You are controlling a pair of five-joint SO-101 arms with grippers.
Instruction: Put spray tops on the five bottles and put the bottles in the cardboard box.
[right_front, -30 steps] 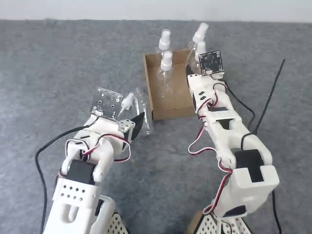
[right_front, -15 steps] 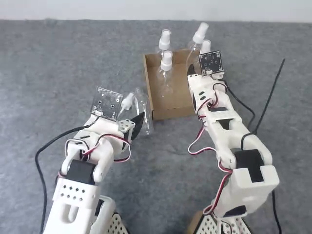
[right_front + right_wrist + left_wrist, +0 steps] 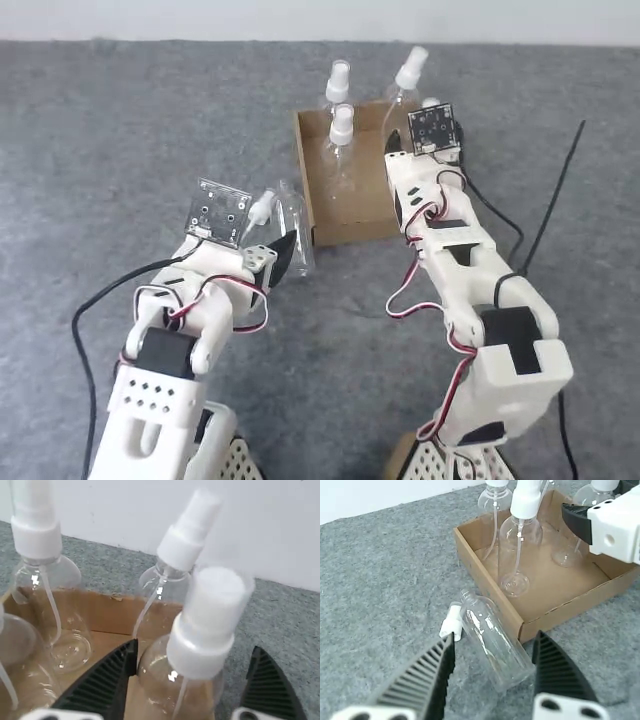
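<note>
A clear bottle [image 3: 492, 640] without a top lies on the grey mat against the cardboard box [image 3: 489, 591], below and ahead of my open left gripper [image 3: 495, 639]. A loose white spray top [image 3: 451, 623] lies at the bottle's neck. In the high view the same bottle [image 3: 292, 225] lies left of the box [image 3: 305, 190]. My right gripper [image 3: 195, 650] is open at the box's far right corner, its jaws on either side of a capped bottle [image 3: 200, 645]. Three more capped bottles [image 3: 342, 140] [image 3: 338, 82] [image 3: 408, 70] stand at the box, the last one tilted.
Grey mat surrounds the box, with open room to the left and in front. A black cable [image 3: 550, 200] trails to the right of the right arm. A white wall rises behind the mat.
The capped bottle by my right gripper has shifted slightly to the right, partly behind the wrist board. The left arm and the lying bottle have not moved.
</note>
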